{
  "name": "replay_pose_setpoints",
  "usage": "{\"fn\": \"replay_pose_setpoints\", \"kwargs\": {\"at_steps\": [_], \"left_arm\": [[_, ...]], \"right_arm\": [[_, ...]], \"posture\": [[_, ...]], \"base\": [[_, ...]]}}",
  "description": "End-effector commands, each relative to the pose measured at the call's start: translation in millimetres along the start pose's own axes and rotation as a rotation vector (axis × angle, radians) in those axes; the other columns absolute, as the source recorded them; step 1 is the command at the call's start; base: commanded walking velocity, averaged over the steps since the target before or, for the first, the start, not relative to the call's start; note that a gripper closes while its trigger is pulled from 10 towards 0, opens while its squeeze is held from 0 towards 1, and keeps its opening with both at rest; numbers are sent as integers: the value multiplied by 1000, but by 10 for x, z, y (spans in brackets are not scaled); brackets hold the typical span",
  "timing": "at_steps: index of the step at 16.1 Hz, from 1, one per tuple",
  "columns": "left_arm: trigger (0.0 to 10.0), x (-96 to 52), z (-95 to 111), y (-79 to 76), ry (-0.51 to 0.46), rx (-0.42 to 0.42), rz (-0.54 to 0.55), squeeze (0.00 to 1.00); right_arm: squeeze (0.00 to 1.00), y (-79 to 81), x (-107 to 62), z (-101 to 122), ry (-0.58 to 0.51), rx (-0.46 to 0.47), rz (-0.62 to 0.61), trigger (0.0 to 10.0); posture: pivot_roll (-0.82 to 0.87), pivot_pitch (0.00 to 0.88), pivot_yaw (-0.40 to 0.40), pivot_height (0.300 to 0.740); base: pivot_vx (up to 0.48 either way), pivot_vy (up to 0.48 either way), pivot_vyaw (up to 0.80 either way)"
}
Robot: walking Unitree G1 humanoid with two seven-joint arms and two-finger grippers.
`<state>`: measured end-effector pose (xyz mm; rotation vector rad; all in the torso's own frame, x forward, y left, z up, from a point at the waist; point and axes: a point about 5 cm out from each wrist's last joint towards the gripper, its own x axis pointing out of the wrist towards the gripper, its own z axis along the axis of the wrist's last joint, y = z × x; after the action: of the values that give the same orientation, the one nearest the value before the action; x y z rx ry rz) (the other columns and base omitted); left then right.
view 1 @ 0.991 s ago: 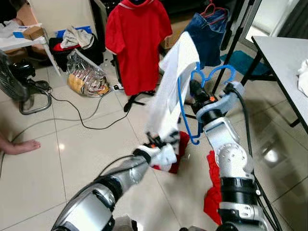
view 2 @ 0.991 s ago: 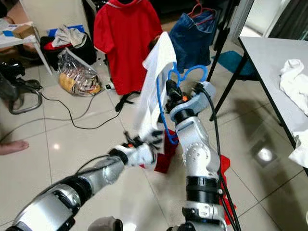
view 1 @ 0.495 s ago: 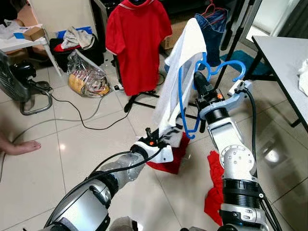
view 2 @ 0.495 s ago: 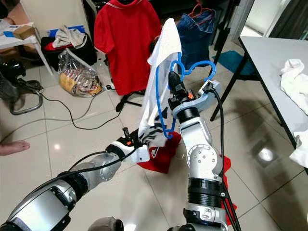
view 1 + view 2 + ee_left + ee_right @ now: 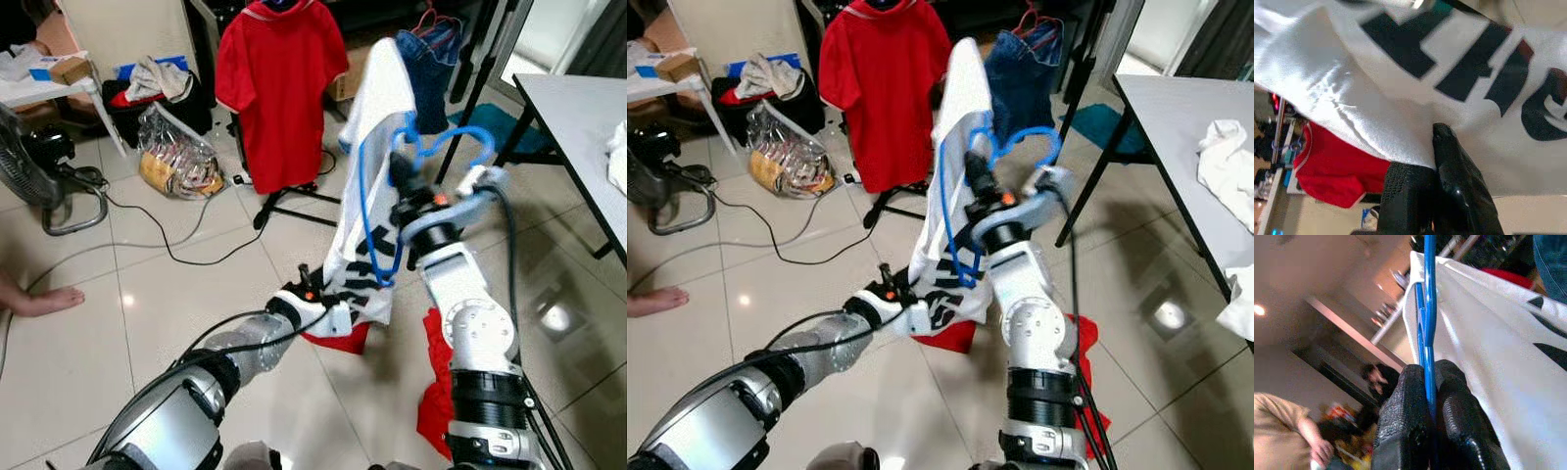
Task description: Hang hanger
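Overhead of the glossy tiled floor (image 5: 118, 323), the blue hanger (image 5: 364, 211) stands upright, long axis vertical, hook toward the table (image 5: 578, 108). Its rod is pinched by the right gripper (image 5: 1426, 382). A white T-shirt (image 5: 367, 255) with unreadable black lettering drapes it; the left gripper (image 5: 1432, 147) nips the hem.

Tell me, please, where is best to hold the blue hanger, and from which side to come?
Probably the bare side bar of the hanger, as the right gripper has it now: a thin rod its fingers close fully around. Come from the robot's side, below the hook, since the shirt covers the far shoulder.
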<state>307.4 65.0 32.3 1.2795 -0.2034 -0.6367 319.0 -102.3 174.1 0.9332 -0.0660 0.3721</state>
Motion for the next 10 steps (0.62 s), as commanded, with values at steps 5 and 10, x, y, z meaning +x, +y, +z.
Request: {"fn": "replay_pose_setpoints", "kwargs": {"at_steps": [5, 10], "left_arm": [[10000, -49, -127, -113, 68, 136, -139, 0], [10000, -39, -52, -178, 37, 172, -173, 0]], "right_arm": [[0, 157, 57, -68, 41, -25, 33, 10000], [0, 147, 60, -135, 76, -56, 21, 10000]], "posture": [[65, 29, 54, 740], [66, 28, 54, 740]], "base": [[0, 0, 0], [0, 0, 0]]}}
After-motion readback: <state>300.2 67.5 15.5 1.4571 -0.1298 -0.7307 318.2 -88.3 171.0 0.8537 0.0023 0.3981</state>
